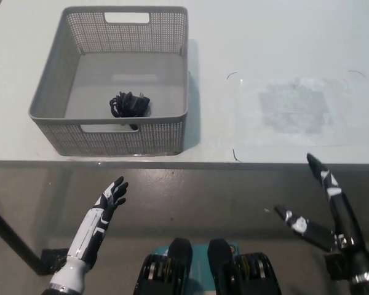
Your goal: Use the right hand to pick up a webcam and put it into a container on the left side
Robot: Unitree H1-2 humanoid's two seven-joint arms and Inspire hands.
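A black webcam [130, 104] with its coiled cable lies on the floor of the grey perforated basket [61, 67] at the table's left. My black right hand [323, 212] hangs open below the table's front edge at the lower right, fingers spread, holding nothing. My white left hand [112, 195] rests open below the table edge at the lower left, under the basket.
The white table [246, 37] carries a faint rectangular smudged patch [294, 107] at its right. Its front edge runs across the picture at about mid height. Below it lies grey floor.
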